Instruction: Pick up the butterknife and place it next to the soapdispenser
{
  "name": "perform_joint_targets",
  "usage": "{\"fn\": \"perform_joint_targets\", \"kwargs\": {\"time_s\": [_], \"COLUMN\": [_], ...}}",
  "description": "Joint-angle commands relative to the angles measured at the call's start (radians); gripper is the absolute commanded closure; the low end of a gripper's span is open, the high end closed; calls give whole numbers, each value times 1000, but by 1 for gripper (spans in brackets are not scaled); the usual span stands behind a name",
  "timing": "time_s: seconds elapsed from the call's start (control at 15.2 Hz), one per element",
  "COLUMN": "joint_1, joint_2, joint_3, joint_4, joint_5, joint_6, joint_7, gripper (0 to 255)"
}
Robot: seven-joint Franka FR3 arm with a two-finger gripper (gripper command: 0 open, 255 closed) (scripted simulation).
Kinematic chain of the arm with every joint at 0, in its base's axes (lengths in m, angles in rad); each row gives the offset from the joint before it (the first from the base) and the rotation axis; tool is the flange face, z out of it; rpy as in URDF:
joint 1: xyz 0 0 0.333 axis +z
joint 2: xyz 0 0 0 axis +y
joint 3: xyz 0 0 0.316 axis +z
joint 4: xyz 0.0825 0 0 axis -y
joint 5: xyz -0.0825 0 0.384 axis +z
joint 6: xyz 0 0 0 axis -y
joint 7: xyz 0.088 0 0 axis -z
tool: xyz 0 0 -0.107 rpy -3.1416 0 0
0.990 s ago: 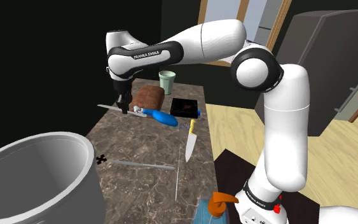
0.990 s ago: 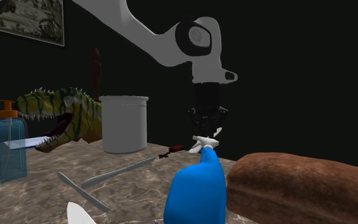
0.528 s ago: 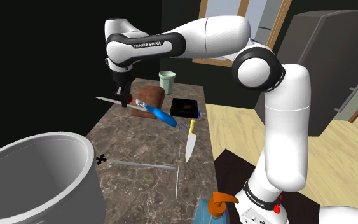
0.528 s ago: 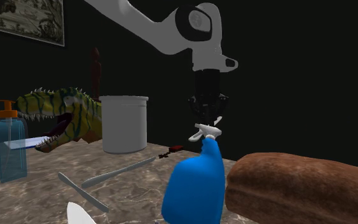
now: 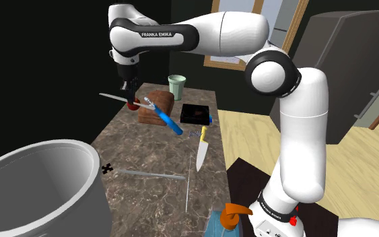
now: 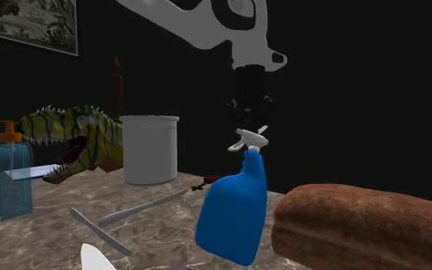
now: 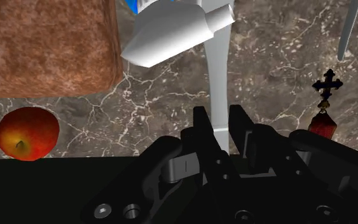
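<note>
Over the far end of the bench (image 5: 147, 151) in the shoulder view, we see the hand (image 5: 130, 102) pointing down and closed on the butterknife (image 5: 111, 97). The knife is off the marble, its grey blade sticking out towards that view's left. A blue spray bottle (image 5: 168, 122) leans with its white head against the knife just beside the hand, in front of a brown loaf (image 5: 159, 101). The soap dispenser (image 5: 229, 215), an orange pump on a blue body, sits at the near edge by the stand, well apart from the knife.

From the second exterior view, we find the hand (image 6: 251, 125) right above the tilted spray bottle (image 6: 233, 211), whose white head meets the fingertips. We cannot tell whether its base touches the bench (image 6: 160, 222). The soap dispenser (image 6: 11, 178) stands at that view's left, beside a toy dinosaur (image 6: 76, 138).

Along the wrist view, the fingers (image 7: 201, 127) stand narrow, clasping the pale butterknife (image 7: 217, 83) between them. It runs on to the spray bottle (image 7: 177, 28). The loaf (image 7: 44, 44) and a red apple (image 7: 28, 133) lie on the bench (image 7: 266, 63) below.
</note>
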Motion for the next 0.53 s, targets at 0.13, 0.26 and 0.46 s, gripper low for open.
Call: {"fn": "perform_joint_targets", "kwargs": {"time_s": [0.13, 0.26, 0.46], "joint_1": [1, 2, 4], "joint_2": [7, 14, 28], "joint_3": [0, 0, 0], "joint_4": [65, 103, 165], "joint_5": [0, -1, -2], "joint_6": [-58, -89, -137], "joint_7": [-3, -4, -5], "gripper": [255, 255, 255]}}
